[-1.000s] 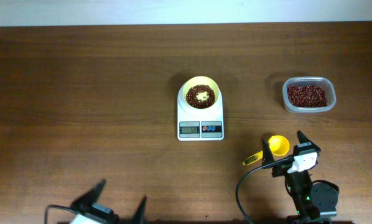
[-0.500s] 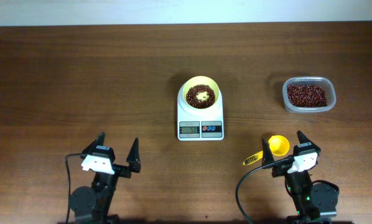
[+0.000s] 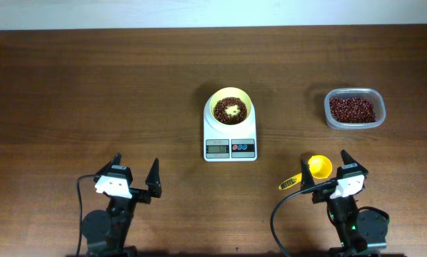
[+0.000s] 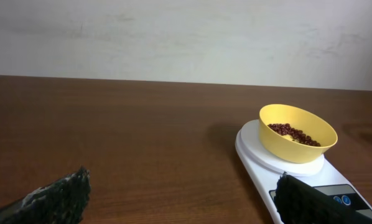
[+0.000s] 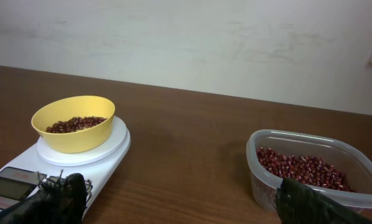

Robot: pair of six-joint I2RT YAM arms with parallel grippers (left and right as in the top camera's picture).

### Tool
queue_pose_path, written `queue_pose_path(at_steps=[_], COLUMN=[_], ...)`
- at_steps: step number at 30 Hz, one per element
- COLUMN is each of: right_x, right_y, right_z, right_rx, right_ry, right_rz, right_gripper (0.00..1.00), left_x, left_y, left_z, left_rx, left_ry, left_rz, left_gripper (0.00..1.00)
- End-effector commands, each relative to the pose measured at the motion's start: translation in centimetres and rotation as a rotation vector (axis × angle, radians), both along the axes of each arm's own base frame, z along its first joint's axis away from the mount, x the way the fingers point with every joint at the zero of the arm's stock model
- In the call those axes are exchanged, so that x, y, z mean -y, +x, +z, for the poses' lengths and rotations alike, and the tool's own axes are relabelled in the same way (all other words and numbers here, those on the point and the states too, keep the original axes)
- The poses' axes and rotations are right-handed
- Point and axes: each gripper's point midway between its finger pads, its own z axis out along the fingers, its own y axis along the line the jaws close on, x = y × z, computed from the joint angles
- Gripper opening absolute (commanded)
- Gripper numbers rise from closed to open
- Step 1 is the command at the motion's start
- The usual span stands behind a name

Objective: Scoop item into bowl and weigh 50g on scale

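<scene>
Beans (image 3: 231,110) sitting in bowl (image 3: 214,107) on scale (image 3: 228,140); I'm seeing left gripper (image 3: 136,161) and right gripper (image 3: 324,160) both gaping wide, empty, scoop (image 3: 318,168) lying by right.

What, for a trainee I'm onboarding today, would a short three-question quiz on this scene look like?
1. True or false: the bowl stands on the scale.
2. Where does the scoop lie?
A. inside the bowl
B. on the table, by the right gripper
C. on top of the scale
3. Fill in: the jaws of the left gripper and of the right gripper both stand ___.

Key: 1 true; 2 B; 3 open.
</scene>
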Motion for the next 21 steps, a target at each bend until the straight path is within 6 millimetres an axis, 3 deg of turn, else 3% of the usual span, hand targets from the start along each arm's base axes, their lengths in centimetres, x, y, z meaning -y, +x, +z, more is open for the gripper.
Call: queue_pose_path(at_steps=[1,4,21], right_x=[0.2,0.2,0.2], right_y=[0.0,0.0,0.0], right_z=[-0.3,-0.3,-0.3], right_rx=[-0.004,-0.004,-0.004], right_ry=[0.0,0.0,0.0], right_rz=[-0.01,-0.01,-0.01], right_gripper=[0.99,0.99,0.99], left_x=[-0.2,-0.6,-1.3], left_y=[0.2,0.1,0.1], left_z=[0.1,1.0,0.3], left_rx=[0.016,0.06,0.043], left_ry=[0.012,0.021,0.119], left_rz=[0.024,0.063,0.096], left_gripper=[0.99,0.99,0.99])
